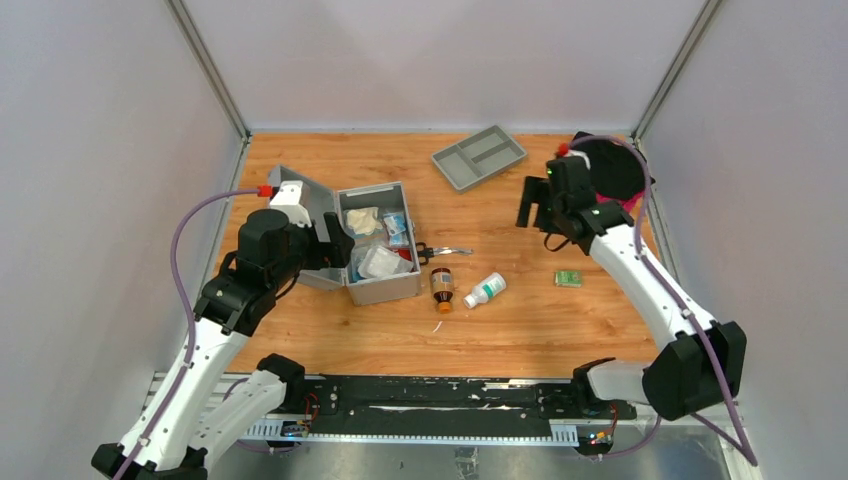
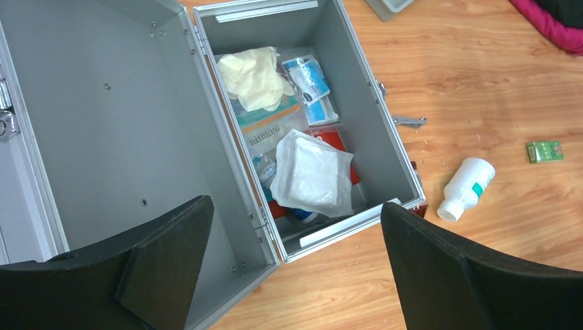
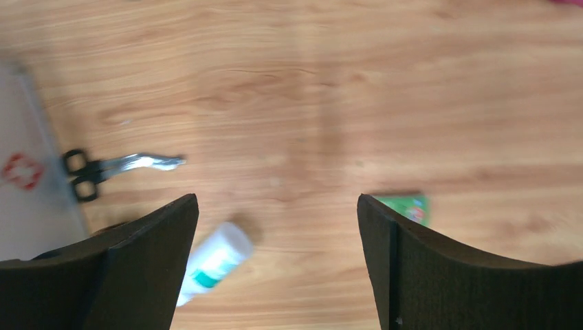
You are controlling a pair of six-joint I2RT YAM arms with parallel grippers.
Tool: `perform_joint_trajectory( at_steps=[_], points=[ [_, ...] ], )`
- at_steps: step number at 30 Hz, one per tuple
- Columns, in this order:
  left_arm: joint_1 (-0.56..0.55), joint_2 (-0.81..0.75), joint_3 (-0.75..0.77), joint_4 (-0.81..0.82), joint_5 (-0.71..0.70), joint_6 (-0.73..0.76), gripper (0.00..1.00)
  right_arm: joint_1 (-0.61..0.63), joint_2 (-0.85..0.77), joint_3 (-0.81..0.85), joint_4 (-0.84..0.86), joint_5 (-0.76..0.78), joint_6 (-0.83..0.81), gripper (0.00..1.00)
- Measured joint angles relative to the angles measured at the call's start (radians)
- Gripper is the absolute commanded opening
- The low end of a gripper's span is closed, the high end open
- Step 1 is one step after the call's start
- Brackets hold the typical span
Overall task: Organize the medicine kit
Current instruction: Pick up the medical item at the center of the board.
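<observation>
Medicine kit [image 1: 385, 288] left of centre on table [image 1: 520, 330], lid open, leaning left. Left wrist and top views show contents: pale gloves [image 2: 254, 79], white gauze pack [image 2: 313, 172]. Left gripper [image 2: 294, 206] spread wide over kit, holding nothing. Right gripper [image 3: 275, 199] spread, nothing between fingers, over wood between scissors [image 3: 117, 168] and green packet [image 3: 405, 206]. Brown bottle [image 1: 441, 287] visible only from top camera, beside white bottle [image 1: 485, 290], just right of kit.

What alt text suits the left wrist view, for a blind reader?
An open silver metal case on a wooden table holds pale gloves and a white gauze packet. A white bottle and a green packet lie to its right. The open left gripper frames the foreground.
</observation>
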Motion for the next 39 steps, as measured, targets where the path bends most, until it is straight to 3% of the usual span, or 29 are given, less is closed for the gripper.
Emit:
perform_joint_trajectory(
  at_steps=[6,12,26,39],
  points=[
    [0.0,0.001,-0.015,0.019,0.01,0.0,1.0,-0.231,-0.058,-0.117,-0.06,0.027,0.045,0.99],
    [0.0,0.005,-0.029,0.038,0.026,0.002,1.0,-0.339,-0.017,-0.172,-0.105,-0.015,-0.007,0.99],
    [0.0,0.014,-0.039,0.048,0.058,0.003,1.0,-0.399,0.201,-0.181,-0.112,-0.165,-0.201,0.99],
    [0.0,0.014,-0.039,0.05,0.079,0.002,1.0,-0.422,0.373,-0.136,-0.108,-0.212,-0.271,0.86]
  ],
)
